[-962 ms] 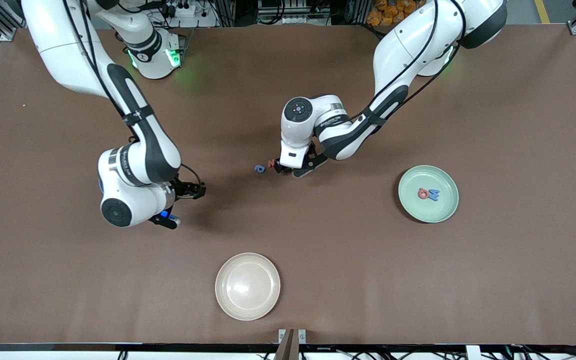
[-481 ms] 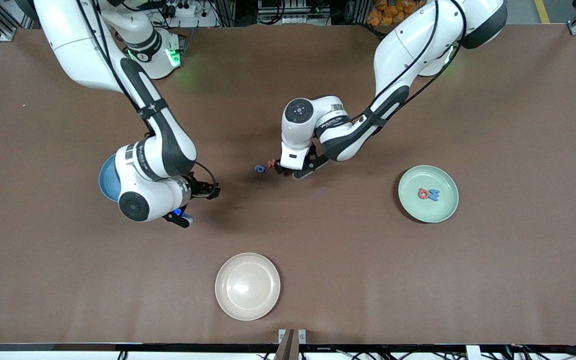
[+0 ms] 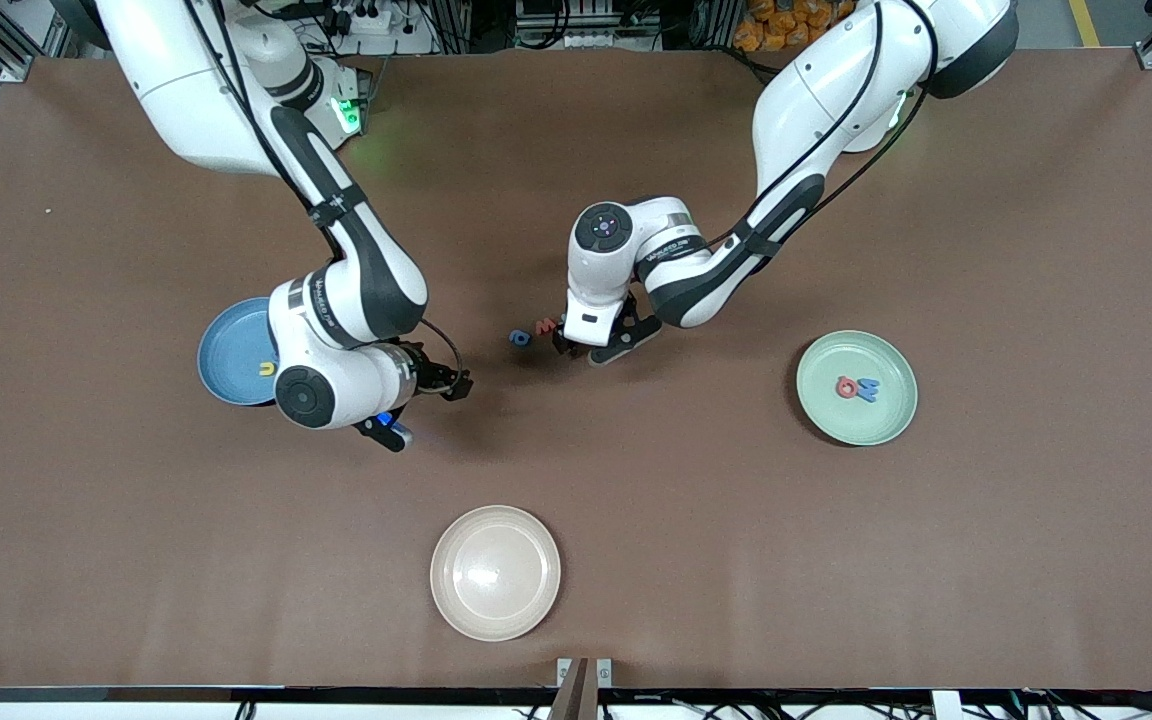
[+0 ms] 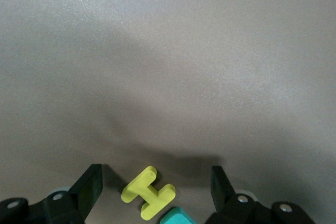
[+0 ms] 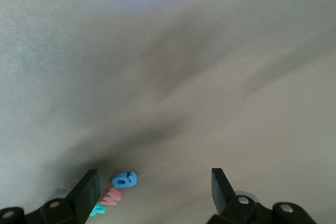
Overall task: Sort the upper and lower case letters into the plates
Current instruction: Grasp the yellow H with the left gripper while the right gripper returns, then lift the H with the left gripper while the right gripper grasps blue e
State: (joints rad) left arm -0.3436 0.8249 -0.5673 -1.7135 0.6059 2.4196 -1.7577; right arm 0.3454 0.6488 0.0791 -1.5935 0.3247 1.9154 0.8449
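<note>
The blue plate (image 3: pixel 232 345) lies toward the right arm's end and holds one yellow letter (image 3: pixel 265 369). The mint green plate (image 3: pixel 856 420) lies toward the left arm's end and holds a red letter (image 3: pixel 846 386) and a blue letter (image 3: pixel 869 388). A blue letter (image 3: pixel 520 338) and a red letter (image 3: pixel 544 326) lie mid-table. My left gripper (image 3: pixel 572 346) is low beside them. In the left wrist view it (image 4: pixel 155 187) is open around a yellow H (image 4: pixel 148 192), with a teal letter (image 4: pixel 178 217) beside that. My right gripper (image 3: pixel 391 430) is open and empty (image 5: pixel 155 187); its wrist view shows blue (image 5: pixel 124 179), pink (image 5: pixel 111 196) and teal (image 5: pixel 97 209) letters.
A cream-beige plate (image 3: pixel 495 572) lies empty near the front edge of the table, nearer to the front camera than the loose letters. The brown table top (image 3: pixel 836 560) is bare around it.
The right arm has swung from over the blue plate toward the table's middle, uncovering the plate and its yellow letter. The left gripper has barely moved.
</note>
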